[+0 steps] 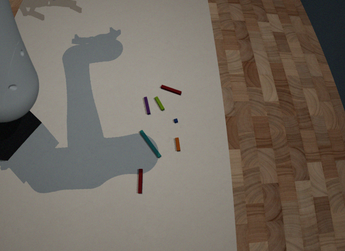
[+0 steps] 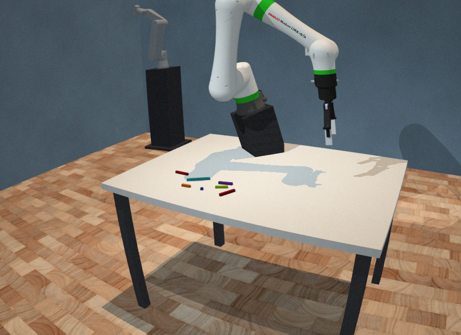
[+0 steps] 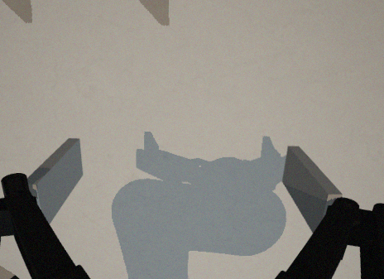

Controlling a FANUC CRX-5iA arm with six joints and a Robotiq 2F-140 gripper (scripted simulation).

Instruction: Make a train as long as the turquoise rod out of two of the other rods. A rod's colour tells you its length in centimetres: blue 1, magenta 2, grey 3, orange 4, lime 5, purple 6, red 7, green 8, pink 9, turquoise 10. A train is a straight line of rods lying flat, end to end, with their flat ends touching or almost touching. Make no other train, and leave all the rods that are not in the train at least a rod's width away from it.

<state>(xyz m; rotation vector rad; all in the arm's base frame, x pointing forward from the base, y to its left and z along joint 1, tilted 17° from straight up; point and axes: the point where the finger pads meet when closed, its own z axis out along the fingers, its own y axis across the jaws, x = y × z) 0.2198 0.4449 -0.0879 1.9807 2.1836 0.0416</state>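
Note:
The turquoise rod (image 1: 150, 143) lies flat on the white table, slanted; it also shows in the exterior view (image 2: 197, 178). Near it lie a purple rod (image 1: 147, 105), a lime rod (image 1: 159, 103), an orange rod (image 1: 177, 144), a small blue rod (image 1: 175, 120) and two red rods (image 1: 170, 89) (image 1: 140, 180). All lie apart from one another. My gripper (image 2: 328, 132) hangs high above the table's far side, well away from the rods. In the wrist view my gripper (image 3: 183, 161) is open and empty over bare table.
The arm's black base (image 2: 257, 130) stands at the table's back edge. A second arm on a black pedestal (image 2: 165, 104) stands on the floor behind. The table edge (image 1: 222, 117) runs close to the rods.

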